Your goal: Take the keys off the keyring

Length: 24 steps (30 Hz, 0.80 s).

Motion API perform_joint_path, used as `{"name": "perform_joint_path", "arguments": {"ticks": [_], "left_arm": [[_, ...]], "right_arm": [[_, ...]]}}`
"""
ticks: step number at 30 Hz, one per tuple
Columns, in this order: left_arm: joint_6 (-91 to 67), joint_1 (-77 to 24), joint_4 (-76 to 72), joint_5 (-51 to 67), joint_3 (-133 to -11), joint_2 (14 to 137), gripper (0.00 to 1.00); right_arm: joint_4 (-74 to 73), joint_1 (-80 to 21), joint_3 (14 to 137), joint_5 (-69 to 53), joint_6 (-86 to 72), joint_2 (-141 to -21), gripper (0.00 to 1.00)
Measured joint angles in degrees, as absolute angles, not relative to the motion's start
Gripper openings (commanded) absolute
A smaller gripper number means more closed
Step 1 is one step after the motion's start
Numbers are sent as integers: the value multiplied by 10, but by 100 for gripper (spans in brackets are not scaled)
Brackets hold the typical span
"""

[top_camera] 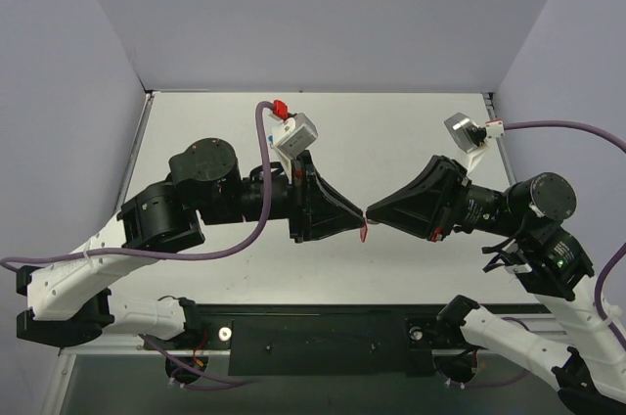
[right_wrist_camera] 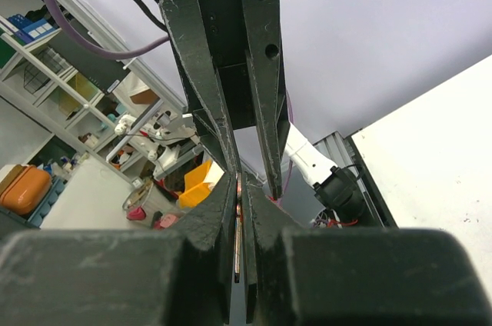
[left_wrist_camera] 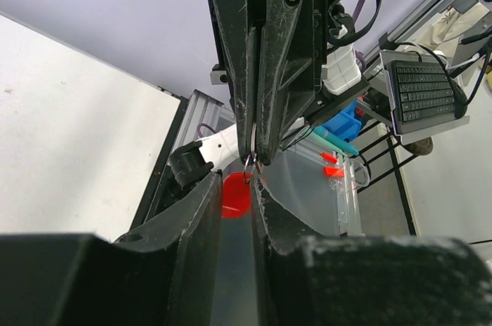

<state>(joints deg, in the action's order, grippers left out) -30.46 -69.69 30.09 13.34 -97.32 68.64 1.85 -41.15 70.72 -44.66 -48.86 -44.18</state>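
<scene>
Both grippers meet tip to tip above the middle of the table (top_camera: 411, 131). My right gripper (right_wrist_camera: 238, 180) is shut on the silver key (right_wrist_camera: 237, 241), which shows edge-on as a thin metal strip between its pads. The keyring (left_wrist_camera: 249, 163), a thin wire ring, hangs at the right gripper's (left_wrist_camera: 254, 151) tips, with its red tag (left_wrist_camera: 233, 197) dangling below. My left gripper (left_wrist_camera: 236, 181) faces it with its fingers a narrow gap apart on either side of the red tag (top_camera: 364, 232), and I see no contact. In the right wrist view the left gripper (right_wrist_camera: 254, 180) also shows a gap.
White walls enclose the table on three sides. A black rail (top_camera: 323, 337) with the arm bases runs along the near edge. Purple cables (top_camera: 259, 141) loop off both wrists.
</scene>
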Motion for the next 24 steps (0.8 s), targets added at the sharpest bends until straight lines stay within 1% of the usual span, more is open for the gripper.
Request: {"name": "perform_joint_path", "arguments": {"ticks": [19,23,24], "left_arm": [[-313,-697,281,144,-973,689,25],[-312,-697,281,152,-978,692,22],[-312,-697,281,155,-979,693,20]], "right_arm": [[24,-425,707,-430,-482,-442,0],[22,-426,709,-435,-478,-442,0],[22,-427,709,-436,-477,-442,0]]}}
